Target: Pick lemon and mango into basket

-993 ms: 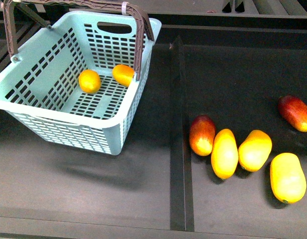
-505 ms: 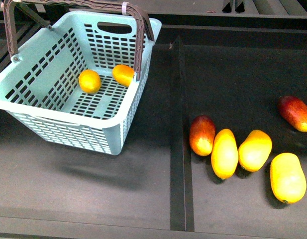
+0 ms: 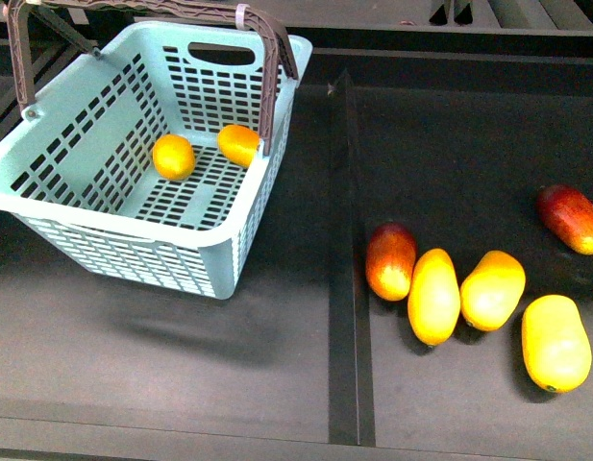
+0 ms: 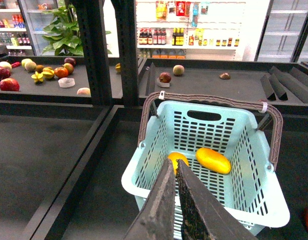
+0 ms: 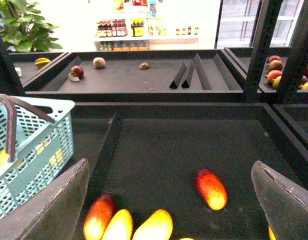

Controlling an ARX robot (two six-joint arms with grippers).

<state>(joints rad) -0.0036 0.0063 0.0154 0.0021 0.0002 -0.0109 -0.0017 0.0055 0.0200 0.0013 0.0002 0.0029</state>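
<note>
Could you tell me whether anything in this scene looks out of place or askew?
The basket sits tilted, its near side lifted off the shelf, with a shadow beneath. One red mango lies apart from the other four. Nothing looks spilled or damaged.

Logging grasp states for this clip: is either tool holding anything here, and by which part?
Nothing is held. The left tool is shut on nothing, short of the basket; the right tool is open, short of the mangoes, touching none.

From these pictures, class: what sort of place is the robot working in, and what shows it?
Probably a grocery shop or a mock-up of one: dark produce bins holding loose mangoes, a shopping basket, and shelves of bottled drinks with glass-door fridges behind.
</note>
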